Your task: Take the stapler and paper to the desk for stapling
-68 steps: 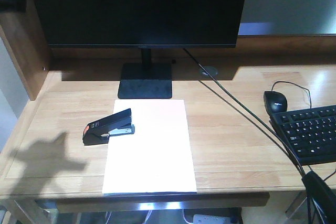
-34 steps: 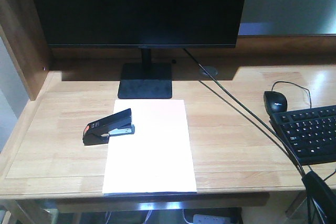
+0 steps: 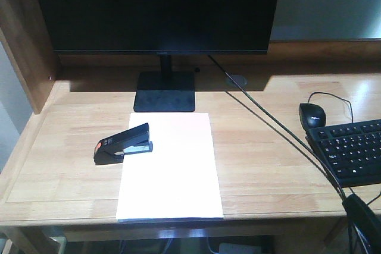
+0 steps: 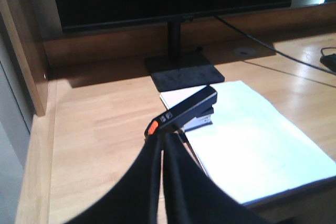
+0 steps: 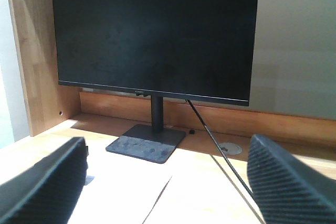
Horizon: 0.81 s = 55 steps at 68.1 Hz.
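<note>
The stapler lies on the desk with its mouth over the left edge of the paper, near the sheet's far corner, and its orange-red rear pointing away to the left. That placement looks ready for stapling: the paper edge sits in or under the jaws, though the views do not settle which. The sheet lies flat in front of the monitor stand, its near edge at the desk's front. The left end effector hangs well back from the stapler, fingers clenched together on nothing. The right end effector is released, fingers wide apart, facing the monitor.
</note>
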Available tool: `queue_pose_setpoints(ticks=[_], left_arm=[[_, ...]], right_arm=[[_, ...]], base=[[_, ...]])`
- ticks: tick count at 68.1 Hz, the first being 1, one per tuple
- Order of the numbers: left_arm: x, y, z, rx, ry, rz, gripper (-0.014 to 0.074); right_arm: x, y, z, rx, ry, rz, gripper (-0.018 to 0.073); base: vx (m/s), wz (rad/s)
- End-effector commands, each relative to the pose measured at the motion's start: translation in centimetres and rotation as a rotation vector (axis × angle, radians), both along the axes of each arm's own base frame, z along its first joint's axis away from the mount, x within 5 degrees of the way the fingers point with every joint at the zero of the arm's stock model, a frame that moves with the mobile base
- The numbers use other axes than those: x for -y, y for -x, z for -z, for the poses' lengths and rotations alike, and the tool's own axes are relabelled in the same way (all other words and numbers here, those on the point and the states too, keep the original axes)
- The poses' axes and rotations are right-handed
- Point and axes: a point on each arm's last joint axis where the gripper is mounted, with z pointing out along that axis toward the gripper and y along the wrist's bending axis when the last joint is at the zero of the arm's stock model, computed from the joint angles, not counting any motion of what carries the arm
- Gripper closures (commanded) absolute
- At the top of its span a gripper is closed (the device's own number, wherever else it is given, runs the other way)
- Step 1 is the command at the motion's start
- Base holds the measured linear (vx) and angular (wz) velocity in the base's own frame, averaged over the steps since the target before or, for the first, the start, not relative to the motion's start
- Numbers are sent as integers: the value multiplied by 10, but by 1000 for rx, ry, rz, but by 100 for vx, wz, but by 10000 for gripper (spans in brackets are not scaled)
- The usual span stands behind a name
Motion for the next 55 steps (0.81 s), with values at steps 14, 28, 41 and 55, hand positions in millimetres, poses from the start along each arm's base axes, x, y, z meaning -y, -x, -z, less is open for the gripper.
queue_pose_setpoints(ticks=[14,28,41,55], left_arm=[[0,-2,-1,15,28,-7,603],[0,-2,-1,15,28,-7,603],[0,-2,-1,15,28,-7,603],[0,-2,-1,15,28,-7,603]], right_arm=[[2,-1,-9,34,32,25,-20],[2,-1,-9,34,32,25,-20],[2,-1,-9,34,32,23,-20],[2,-1,-10,28,17,26,5]], base=[[0,0],[0,0],[0,0],[0,0]])
